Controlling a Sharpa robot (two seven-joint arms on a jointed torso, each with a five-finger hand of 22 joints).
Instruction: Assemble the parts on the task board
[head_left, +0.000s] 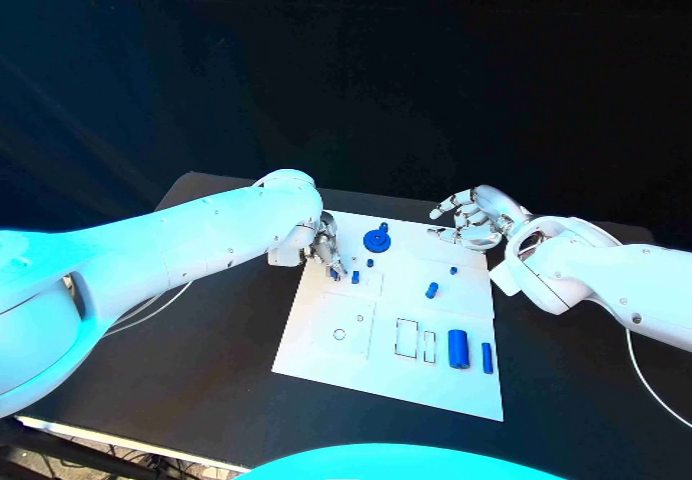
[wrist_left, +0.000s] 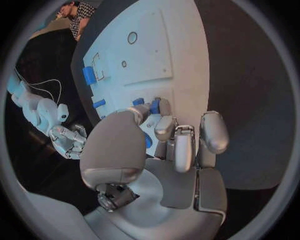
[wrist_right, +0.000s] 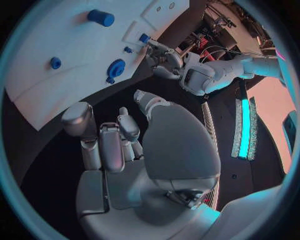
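The white task board (head_left: 387, 372) lies mid-table. My left hand (head_left: 323, 246) is at the board's far left edge, fingertips pinching a small blue peg (head_left: 355, 277) above the board; the same peg (wrist_left: 154, 106) stands between its fingertips in the left wrist view. A blue round knob (head_left: 376, 240) stands just beyond that hand. My right hand (head_left: 473, 217) hovers over the far right corner, fingers loosely spread and holding nothing. Loose on the board are a short blue cylinder (head_left: 431, 290), a thick blue cylinder (head_left: 459, 348) and a slim one (head_left: 488, 357).
Rectangular slots (head_left: 413, 338) and a ring hole (head_left: 339, 334) sit in the board's near half. Three tiny blue pegs (head_left: 371, 263) (head_left: 453, 270) stand on the far half. A cable (head_left: 159, 305) trails off the table's left side.
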